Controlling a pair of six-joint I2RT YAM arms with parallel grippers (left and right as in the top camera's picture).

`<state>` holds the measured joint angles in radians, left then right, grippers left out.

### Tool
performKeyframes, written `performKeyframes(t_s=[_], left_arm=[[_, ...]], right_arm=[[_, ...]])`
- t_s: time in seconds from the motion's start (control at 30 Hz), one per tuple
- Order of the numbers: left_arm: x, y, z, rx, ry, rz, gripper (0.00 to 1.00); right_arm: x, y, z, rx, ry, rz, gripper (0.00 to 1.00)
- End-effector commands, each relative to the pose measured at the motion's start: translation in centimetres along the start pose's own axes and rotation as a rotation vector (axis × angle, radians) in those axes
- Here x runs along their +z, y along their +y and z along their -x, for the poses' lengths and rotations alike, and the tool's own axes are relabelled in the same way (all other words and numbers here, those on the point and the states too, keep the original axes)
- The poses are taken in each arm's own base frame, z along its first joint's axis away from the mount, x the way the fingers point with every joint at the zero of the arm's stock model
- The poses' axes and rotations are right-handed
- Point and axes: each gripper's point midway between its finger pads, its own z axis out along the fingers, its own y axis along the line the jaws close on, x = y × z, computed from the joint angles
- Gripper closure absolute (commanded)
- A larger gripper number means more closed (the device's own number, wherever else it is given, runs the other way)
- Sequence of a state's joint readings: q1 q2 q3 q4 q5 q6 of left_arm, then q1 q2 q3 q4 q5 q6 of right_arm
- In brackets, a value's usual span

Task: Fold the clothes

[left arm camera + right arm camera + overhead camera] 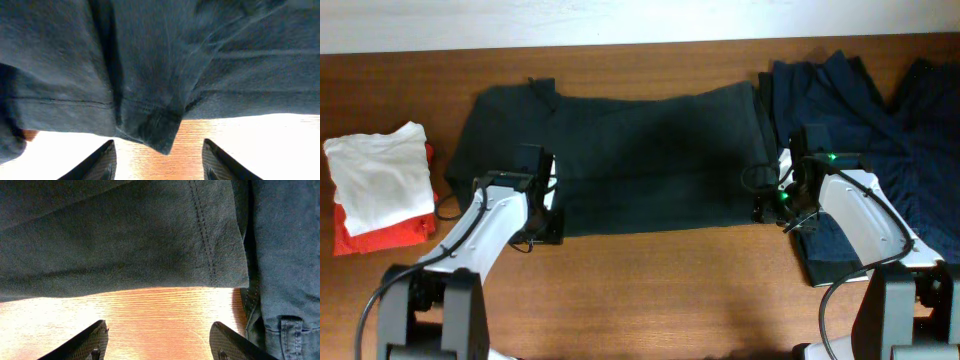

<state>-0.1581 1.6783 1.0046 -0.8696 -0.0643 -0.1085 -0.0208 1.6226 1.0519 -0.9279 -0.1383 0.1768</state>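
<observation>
The black T-shirt [640, 155] lies spread flat across the middle of the table, plain side up with no lettering showing. My left gripper [548, 205] is open at the shirt's near left corner; in the left wrist view a hem corner [160, 132] hangs just beyond the open fingers [157, 162]. My right gripper [772, 200] is open at the near right corner; in the right wrist view the stitched hem edge [205, 255] lies beyond the open fingers [157, 340], which are over bare wood.
A navy-blue wrinkled garment [880, 120] lies at the right, touching the shirt's right edge, and shows in the right wrist view [285, 265]. Folded white [380, 175] and red [375, 232] pieces sit at the far left. The wooden table [660, 290] runs along the front.
</observation>
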Motion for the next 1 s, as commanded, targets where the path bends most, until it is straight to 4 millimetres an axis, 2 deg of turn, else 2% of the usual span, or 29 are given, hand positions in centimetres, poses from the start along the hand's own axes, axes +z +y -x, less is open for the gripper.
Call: performKeyframes(t_s=[0.0, 0.03, 0.23, 0.37, 0.43, 0.53, 0.63, 0.67, 0.7, 0.77, 0.83, 0.87, 0.9, 0.93, 0.97], left_arm=[[0.5, 0.0, -0.5, -0.003, 0.023, 0.01, 0.62], [0.5, 0.0, -0.5, -0.003, 0.023, 0.01, 0.73], [0.5, 0.0, -0.5, -0.003, 0.023, 0.01, 0.99], [0.5, 0.0, -0.2, -0.004, 0.009, 0.01, 0.99], [0.2, -0.1, 0.8, -0.007, -0.025, 0.006, 0.99], [-1.6, -0.3, 3.9, -0.015, -0.121, -0.002, 0.99], [-5.8, 0.1, 9.7, -0.038, -0.315, 0.013, 0.99], [-6.8, 0.4, 10.7, -0.045, -0.353, 0.02, 0.99], [-8.6, 1.0, 12.5, -0.064, -0.421, 0.033, 0.99], [-11.5, 1.8, 14.9, -0.092, -0.513, 0.038, 0.99], [-13.0, 2.3, 15.8, -0.107, -0.551, 0.037, 0.99], [-13.1, 2.5, 15.8, -0.11, -0.549, 0.038, 0.95], [-12.9, 2.6, 15.6, -0.11, -0.538, 0.039, 0.67], [-12.5, 2.6, 14.9, -0.107, -0.507, 0.043, 0.26], [-12.1, 2.6, 14.2, -0.103, -0.473, 0.046, 0.13]], right_arm=[[0.2, -0.4, -0.2, 0.003, 0.007, -0.015, 0.32], [0.2, -0.4, -0.2, 0.003, 0.007, -0.014, 0.32], [0.2, -0.5, -0.2, 0.003, 0.008, -0.015, 0.33], [0.2, -0.5, -0.2, 0.003, 0.009, -0.015, 0.33], [0.2, -0.5, -0.2, 0.003, 0.009, -0.015, 0.33], [0.2, -0.5, -0.2, 0.003, 0.01, -0.015, 0.33], [0.2, -0.5, -0.2, 0.003, 0.01, -0.015, 0.34], [0.2, -0.5, -0.2, 0.003, 0.01, -0.015, 0.34], [0.2, -0.5, -0.2, 0.003, 0.01, -0.015, 0.34], [0.2, -0.5, -0.3, 0.004, 0.014, -0.016, 0.34], [0.2, -0.5, -0.3, 0.004, 0.014, -0.016, 0.34], [0.2, -0.5, -0.3, 0.004, 0.013, -0.016, 0.34], [0.2, -0.5, -0.3, 0.004, 0.014, -0.016, 0.34], [0.2, -0.5, -0.3, 0.004, 0.014, -0.016, 0.34], [0.2, -0.5, -0.3, 0.004, 0.014, -0.016, 0.34]])
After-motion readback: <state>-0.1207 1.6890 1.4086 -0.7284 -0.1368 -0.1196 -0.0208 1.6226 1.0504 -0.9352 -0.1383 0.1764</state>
